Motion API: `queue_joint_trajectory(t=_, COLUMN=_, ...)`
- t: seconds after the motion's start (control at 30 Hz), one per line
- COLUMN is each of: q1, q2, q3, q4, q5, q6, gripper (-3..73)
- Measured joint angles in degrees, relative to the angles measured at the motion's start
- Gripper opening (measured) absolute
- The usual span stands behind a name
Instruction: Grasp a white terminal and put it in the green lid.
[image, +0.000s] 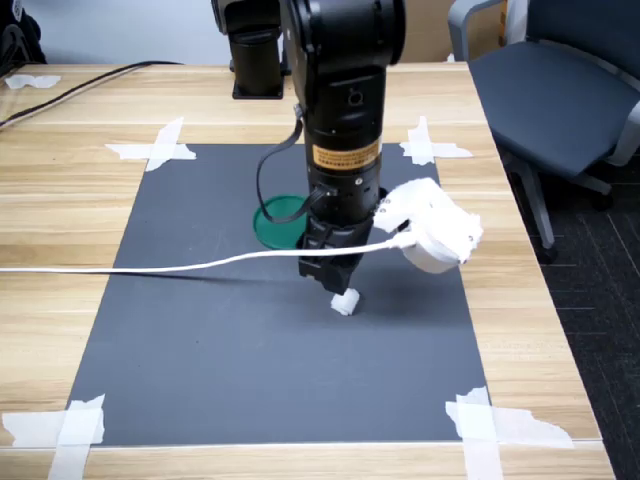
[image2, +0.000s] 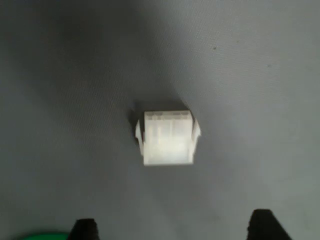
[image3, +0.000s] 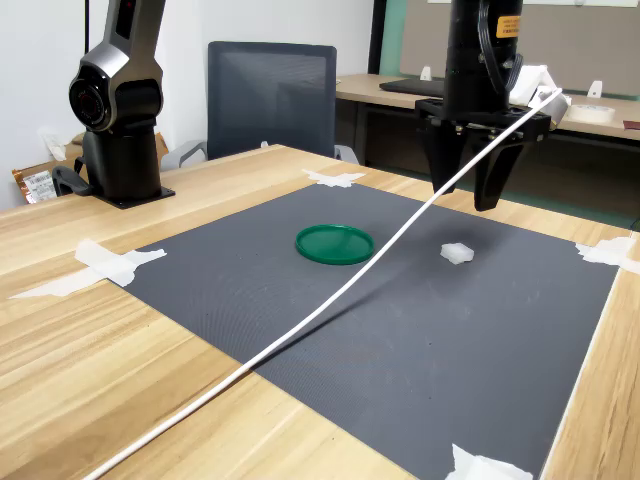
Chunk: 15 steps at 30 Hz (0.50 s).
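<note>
Going left to right in the second exterior view: the green lid (image3: 334, 243) lies flat on the dark mat (image3: 250, 290) approx mid-mat. To its right, well apart from it, sits the white terminal (image3: 457, 253), also on the mat. My tool (image3: 463, 192) hangs above the terminal w/ fingers spread apart and nothing between them. In the wrist view both fingertips (image2: 84, 229) show wide of the terminal (image2: 168, 137), not touching it, so no hold yet.

Handling, my guess: terminal is a small hollow plastic housing, so light, stiff, smooth-ish. Could skate or tip on the mat if one finger lands first. It has little tabs sticking out on two opposite sides. I'd close on flat body faces, low and centred, not on the tabs, w/ light squeeze. Shouldn't crush, but could pop out if pinched on an edge.

Count: 1 white terminal, 1 green lid, 1 mat, taped to the worktop (image3: 120, 340) w/ white tape strips (image3: 105, 262), four corners in the first exterior view. Also 1 white cable (image3: 330, 300) running across the mat.
</note>
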Motion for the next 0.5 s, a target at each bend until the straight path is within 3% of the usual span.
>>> queue_joint_trajectory(t=0.5, q1=0.0, q2=5.2, q3=0.0, q4=-0.1, q5=-0.7, q6=1.6, gripper=56.5)
